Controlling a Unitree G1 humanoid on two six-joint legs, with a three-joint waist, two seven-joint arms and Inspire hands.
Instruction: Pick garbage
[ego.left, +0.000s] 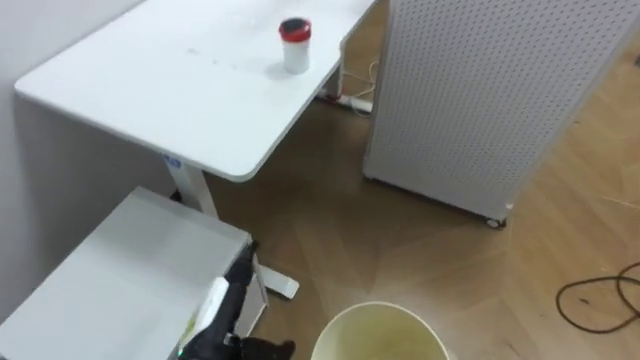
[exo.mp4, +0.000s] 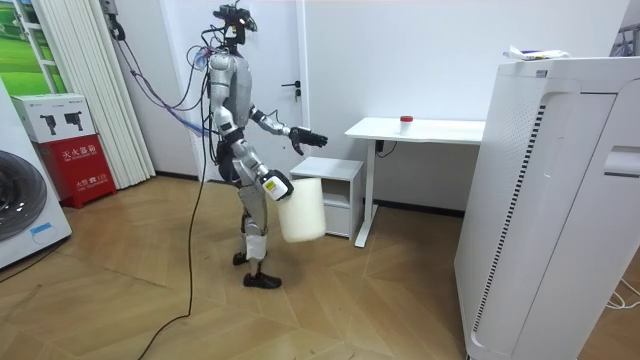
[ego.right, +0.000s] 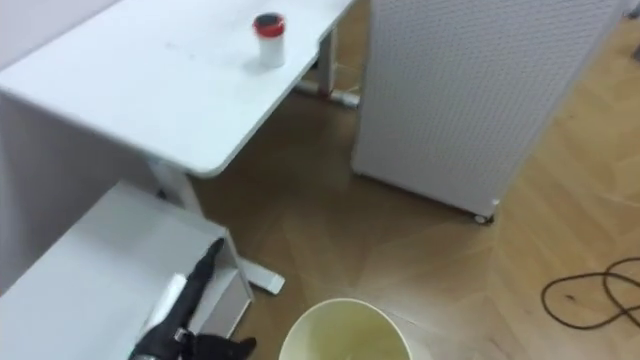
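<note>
robot by cabinet (exo.mp4: 332, 170), left hand (exo.mp4: 306, 137) stretched forward, fingers (exo.mp4: 319, 139) spread, right hand (exo.mp4: 275, 186) at bin (exo.mp4: 303, 212) rim, grip unclear

A white bench (ego.left: 150, 90) stands at ten o'clock in the eye view, with a low white cabinet (ego.left: 110, 280) beneath it at eight o'clock. At one o'clock is a perforated white panel (ego.left: 480, 90) on casters. A thin pale cable lies on the wooden floor (ego.left: 400, 240) between panel and bench. In the room view, a washing machine (exo.mp4: 20, 205) and red box (exo.mp4: 80, 165) sit at nine o'clock, and a tall white unit (exo.mp4: 560, 200) stands at three.
</note>
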